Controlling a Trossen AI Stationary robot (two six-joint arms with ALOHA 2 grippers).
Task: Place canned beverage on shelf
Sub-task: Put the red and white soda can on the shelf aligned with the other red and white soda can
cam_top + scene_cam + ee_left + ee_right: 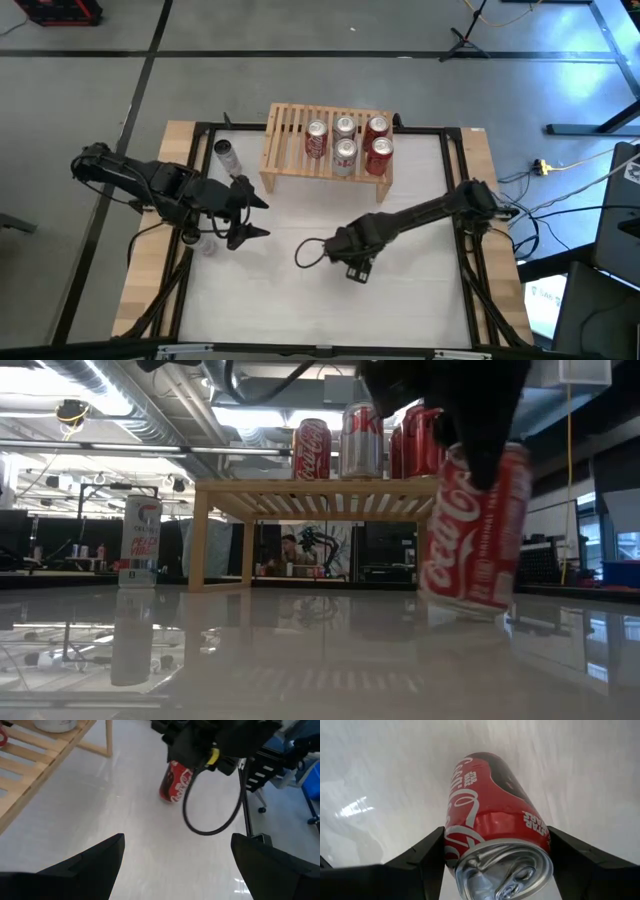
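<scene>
Five cans [345, 140] are already stood on the shelf [285, 145], while a red can [495, 825], tilted on the table [300, 300], is gripped by the right gripper [357, 268] and not yet shelved, and the left gripper [250, 218] is held wide open nearby.

We look out on an industrial workroom: a grey concrete floor [300, 30] crossed by dark tape lines, with exposed ceiling ducts [110, 385] and strip lights [250, 415] overhead. A person [289, 552] sits far behind the white, glossy table [300, 650]. Cables [560, 190] trail on the right, near a tripod base [465, 42].
</scene>
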